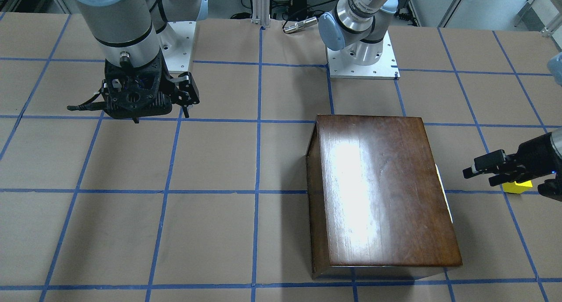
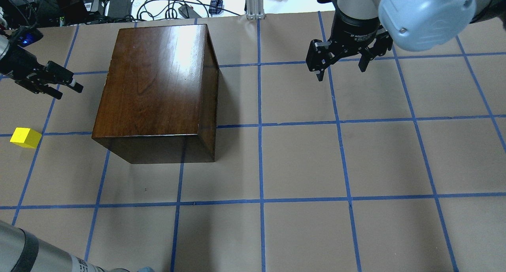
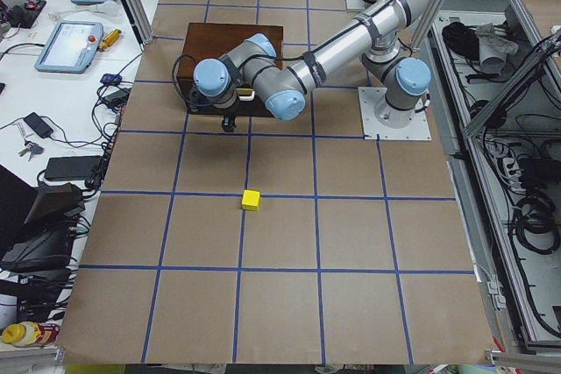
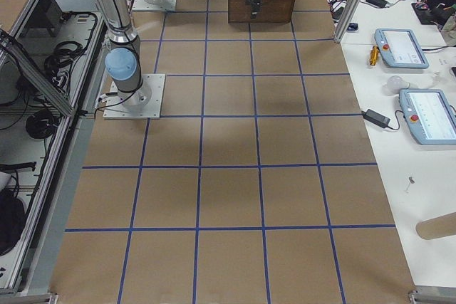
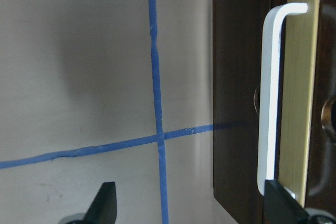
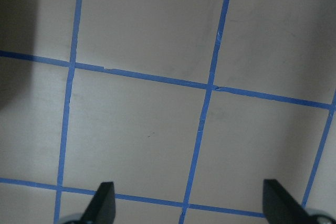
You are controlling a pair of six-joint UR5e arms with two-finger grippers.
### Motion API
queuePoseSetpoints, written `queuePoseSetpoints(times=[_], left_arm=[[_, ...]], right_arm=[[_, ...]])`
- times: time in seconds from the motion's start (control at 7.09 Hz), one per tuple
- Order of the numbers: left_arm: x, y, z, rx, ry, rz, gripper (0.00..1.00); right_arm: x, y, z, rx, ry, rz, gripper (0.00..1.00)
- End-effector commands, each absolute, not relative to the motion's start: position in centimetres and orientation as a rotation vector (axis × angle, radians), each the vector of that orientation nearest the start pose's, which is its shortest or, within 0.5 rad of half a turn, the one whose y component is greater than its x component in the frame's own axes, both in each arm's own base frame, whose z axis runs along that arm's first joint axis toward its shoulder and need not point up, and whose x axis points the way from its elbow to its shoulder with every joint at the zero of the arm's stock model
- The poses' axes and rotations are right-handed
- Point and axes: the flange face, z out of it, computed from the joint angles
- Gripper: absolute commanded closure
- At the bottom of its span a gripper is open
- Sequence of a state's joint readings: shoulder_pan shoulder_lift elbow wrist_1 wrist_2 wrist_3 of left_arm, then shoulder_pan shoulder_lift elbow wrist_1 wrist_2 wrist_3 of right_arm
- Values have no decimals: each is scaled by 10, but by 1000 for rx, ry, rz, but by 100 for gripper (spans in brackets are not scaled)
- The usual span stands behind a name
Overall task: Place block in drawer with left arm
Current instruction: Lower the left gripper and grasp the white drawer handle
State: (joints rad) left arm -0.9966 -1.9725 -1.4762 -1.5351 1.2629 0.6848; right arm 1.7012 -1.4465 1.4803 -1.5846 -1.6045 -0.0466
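left pincer (image 5: pixel 191 205) released | right pincer (image 6: pixel 189 208) released | drawer (image 5: pixel 236 51) inside hidden | block (image 1: pixel 517 188) partly covered

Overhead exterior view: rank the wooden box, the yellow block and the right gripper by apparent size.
1. wooden box
2. right gripper, hovering nearer the camera, which enlarges it
3. yellow block, clearly smallest

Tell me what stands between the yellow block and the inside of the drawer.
The drawer itself: it is shut into the wooden box. The block lies on the table beside the box, with nothing between them. The left gripper is open near the white handle, not gripping it.
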Motion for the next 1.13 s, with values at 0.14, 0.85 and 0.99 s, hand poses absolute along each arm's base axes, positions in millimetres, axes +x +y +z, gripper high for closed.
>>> queuePoseSetpoints(times=[0.14, 0.85, 0.99], left_arm=[[168, -621, 289, 172, 3600, 103, 0], [157, -635, 259, 194, 3616, 97, 0], [158, -637, 250, 193, 3618, 102, 0]], right_arm=[[199, -521, 469, -280, 3164, 29, 0], [199, -521, 469, -283, 3163, 29, 0], [199, -520, 470, -280, 3164, 27, 0]])
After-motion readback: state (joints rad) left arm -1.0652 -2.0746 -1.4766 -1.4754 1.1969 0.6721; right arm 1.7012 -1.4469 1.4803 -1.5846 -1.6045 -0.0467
